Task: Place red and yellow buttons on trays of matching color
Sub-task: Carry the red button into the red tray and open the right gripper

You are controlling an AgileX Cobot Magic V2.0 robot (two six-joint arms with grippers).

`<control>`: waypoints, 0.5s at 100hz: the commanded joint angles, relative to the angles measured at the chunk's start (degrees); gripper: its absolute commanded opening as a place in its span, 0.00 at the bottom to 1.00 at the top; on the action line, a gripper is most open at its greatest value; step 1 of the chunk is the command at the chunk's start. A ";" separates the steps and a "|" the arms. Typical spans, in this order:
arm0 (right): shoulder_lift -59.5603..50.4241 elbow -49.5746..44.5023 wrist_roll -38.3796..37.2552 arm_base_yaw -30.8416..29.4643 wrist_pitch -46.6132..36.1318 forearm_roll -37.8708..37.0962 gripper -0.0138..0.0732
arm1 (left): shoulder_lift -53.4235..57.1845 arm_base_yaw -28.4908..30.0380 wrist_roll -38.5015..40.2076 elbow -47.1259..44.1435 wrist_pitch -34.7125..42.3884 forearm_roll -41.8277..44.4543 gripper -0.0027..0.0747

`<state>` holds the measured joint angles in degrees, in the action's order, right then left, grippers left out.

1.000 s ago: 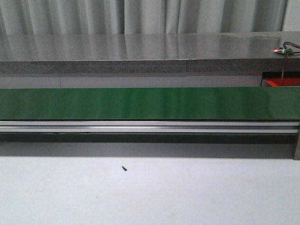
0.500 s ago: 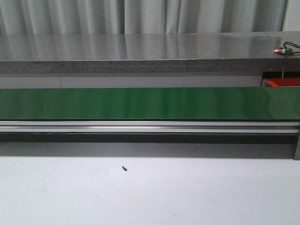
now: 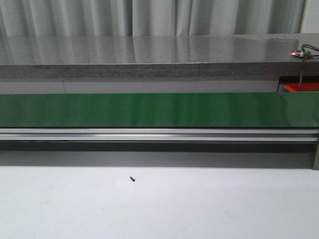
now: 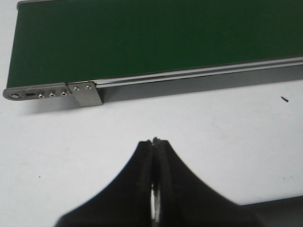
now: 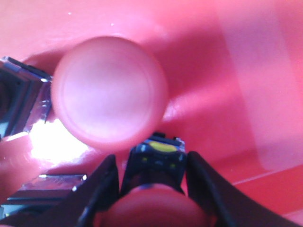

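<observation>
**Right arm setting a red button into the red tray**

The right gripper (image 5: 151, 189) is hanging low inside the red tray (image 5: 246, 61), whose glossy floor is filling nearly the whole right wrist view. Its fingers (image 5: 102, 189) are standing apart around a red button (image 5: 151, 208) whose blue-and-yellow body is showing between them at the 6 o'clock edge of that view; whether the pads are pressing on it or are already loose, I cannot tell. Another red button (image 5: 110, 92), round-capped, is sitting on the tray floor at about 10 o'clock from the gripper, close to it.

The left gripper (image 4: 155, 142) is hovering over the white table (image 4: 227, 137) with its jaws closed together and nothing between them, the green conveyor belt (image 4: 142, 38) lying beyond it at 12 o'clock. In the front view the belt is carrying no button, and a sliver of the red tray is peeking out behind its 3 o'clock end.

By my reading, the placing step for a red button is under way. The next move is calling for a clean release and a straight lift, steering clear of the neighbouring button.
</observation>
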<state>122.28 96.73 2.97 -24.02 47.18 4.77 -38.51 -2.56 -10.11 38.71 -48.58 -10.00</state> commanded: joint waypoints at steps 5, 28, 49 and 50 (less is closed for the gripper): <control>-3.50 1.75 0.60 -0.22 -1.82 0.18 0.60 | 0.12 -0.48 0.18 1.38 3.00 -1.07 0.01; -3.50 1.75 0.60 -0.22 -1.63 0.18 0.65 | 0.12 -0.48 0.18 1.38 3.00 -1.07 0.01; -3.72 1.86 0.60 -0.22 -1.38 0.18 0.65 | 0.12 -0.48 0.18 1.38 3.00 -1.07 0.01; -3.81 1.86 0.60 -0.22 -1.28 0.18 0.65 | 0.12 -0.48 0.18 1.38 3.00 -1.07 0.01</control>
<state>122.28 96.73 2.97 -24.02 47.18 4.77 -38.51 -2.56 -10.11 38.71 -48.58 -10.00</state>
